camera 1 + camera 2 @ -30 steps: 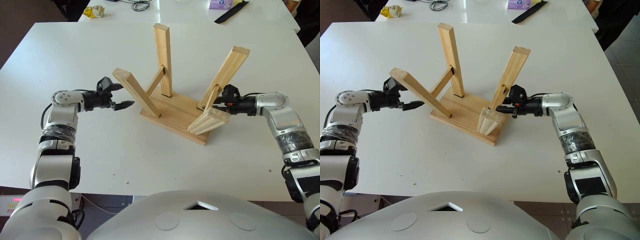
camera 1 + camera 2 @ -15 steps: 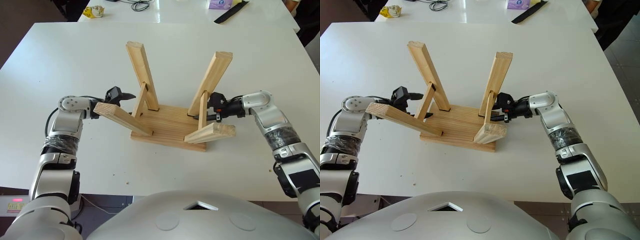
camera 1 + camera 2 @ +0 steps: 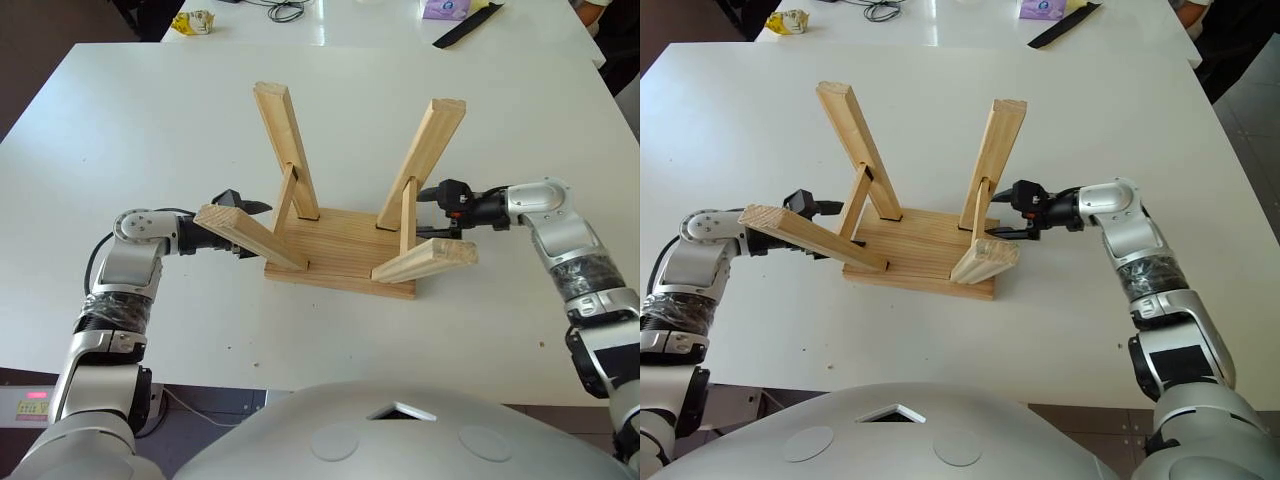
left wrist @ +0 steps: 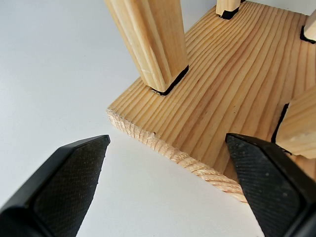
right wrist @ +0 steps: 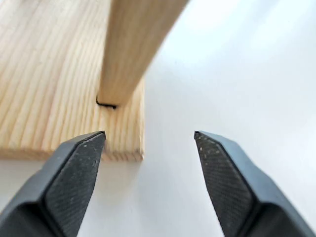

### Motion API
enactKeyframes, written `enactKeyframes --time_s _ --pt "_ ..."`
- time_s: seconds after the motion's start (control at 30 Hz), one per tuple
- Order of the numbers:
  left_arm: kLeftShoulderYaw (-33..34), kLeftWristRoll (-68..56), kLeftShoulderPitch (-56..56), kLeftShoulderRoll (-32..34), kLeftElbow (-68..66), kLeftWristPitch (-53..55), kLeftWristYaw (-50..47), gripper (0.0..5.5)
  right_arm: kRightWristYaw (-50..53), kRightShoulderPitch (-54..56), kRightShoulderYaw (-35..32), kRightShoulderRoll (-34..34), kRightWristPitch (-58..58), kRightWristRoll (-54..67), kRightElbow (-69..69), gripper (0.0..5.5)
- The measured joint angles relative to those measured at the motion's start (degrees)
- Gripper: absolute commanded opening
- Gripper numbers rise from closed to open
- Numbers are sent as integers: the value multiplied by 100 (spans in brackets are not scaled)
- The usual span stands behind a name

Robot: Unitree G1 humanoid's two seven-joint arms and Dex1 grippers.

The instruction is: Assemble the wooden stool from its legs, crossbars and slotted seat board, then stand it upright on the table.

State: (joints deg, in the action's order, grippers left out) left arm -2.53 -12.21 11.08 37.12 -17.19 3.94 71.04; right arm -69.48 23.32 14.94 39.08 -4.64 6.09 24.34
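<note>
Claws left (image 4: 168, 142) and right (image 5: 149, 134), both released, flank the upturned stool (image 3: 920, 258). Legs (image 3: 283, 140) and crossbars (image 3: 286, 198) sit in the seat board (image 4: 237, 74); turning it upright on the worktop (image 3: 150, 100) remains.

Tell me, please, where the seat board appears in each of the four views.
Left eye view: seat board flat at the picture's centre, legs pointing up.
Right eye view: the same board, slightly left of centre.
Left wrist view: close up, one corner just ahead of the open left claw.
Right wrist view: close up, another corner ahead of the open right claw.
Shared landmark: the legs standing in the board's dark slots.
</note>
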Motion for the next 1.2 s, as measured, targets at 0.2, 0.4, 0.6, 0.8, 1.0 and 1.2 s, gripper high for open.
enactKeyframes --time_s 0.2,0.4,0.6,0.8,1.0,1.2 --pt "32 -156 -494 39 653 193 -213 438 122 -642 -611 354 608 286 -871 333" --pt "138 -393 -1132 188 1241 278 -278 438 290 -2127 -1520 955 1216 665 -2146 333" --pt "365 -615 -1755 415 1729 427 -378 438 522 -3351 -1822 1079 1592 757 -3142 247" --pt "387 -881 -2150 415 2313 975 -595 438 731 -3768 -1806 1050 1610 723 -3562 225" --pt "504 -1138 -2379 398 2712 1432 -720 438 957 -4106 -1711 946 1625 705 -3882 152" --pt "551 -1433 -2654 547 3083 1773 -573 382 1199 -4286 -1679 835 1616 615 -3932 66"
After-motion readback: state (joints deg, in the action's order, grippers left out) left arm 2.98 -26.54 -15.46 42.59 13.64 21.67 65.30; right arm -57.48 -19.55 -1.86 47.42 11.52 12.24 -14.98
